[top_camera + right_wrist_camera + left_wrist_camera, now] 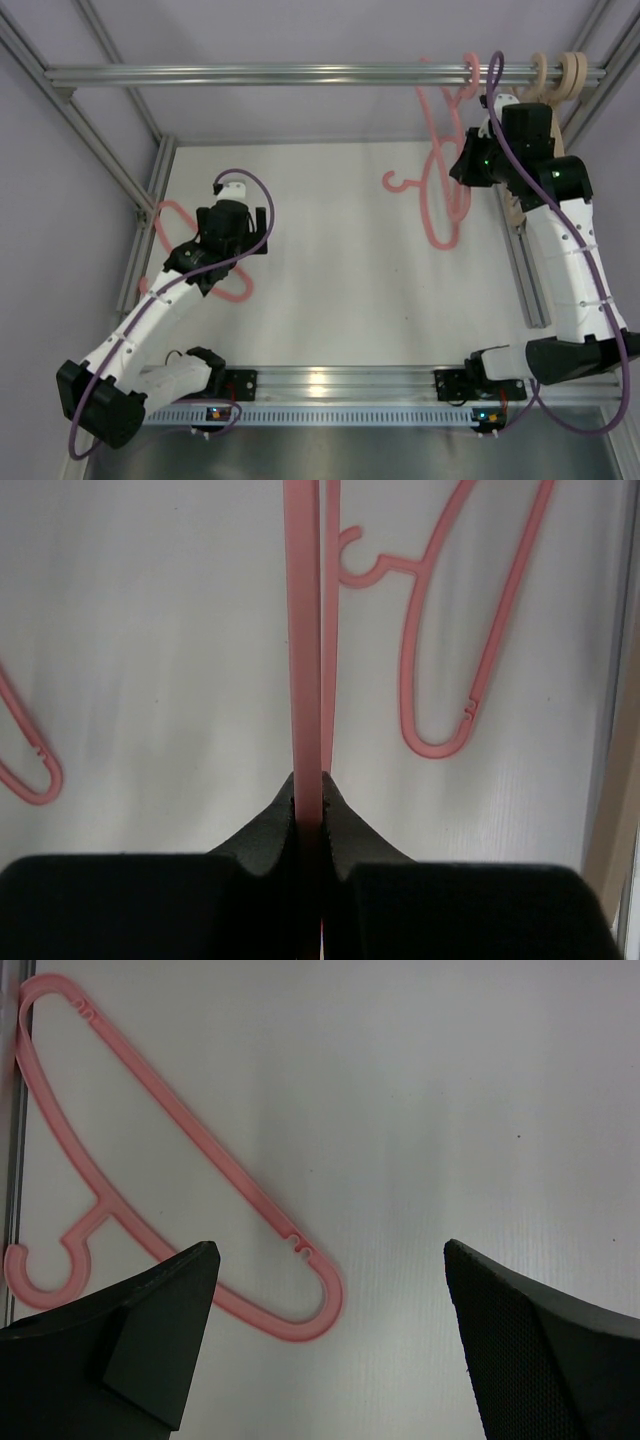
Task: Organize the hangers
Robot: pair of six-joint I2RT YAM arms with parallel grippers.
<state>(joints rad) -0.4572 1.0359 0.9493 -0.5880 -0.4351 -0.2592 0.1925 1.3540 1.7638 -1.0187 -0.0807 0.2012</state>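
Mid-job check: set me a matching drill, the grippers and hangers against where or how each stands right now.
Things:
1. left gripper
2. right gripper
3. beige hangers
4. left-side pink hanger

States:
A. hooked on the rail
B. open
C. flat on the table
D. shut on the held pink hanger

Pairs: 1-B, 2-D, 3-A, 4-C.

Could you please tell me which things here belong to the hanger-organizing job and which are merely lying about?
Job:
- held pink hanger, clamped in the right end effector
- second pink hanger, flat on the table
- third pink hanger, by the left end effector
- beige hangers on the rail

Lying about:
- nothing loose; only purple cables and frame
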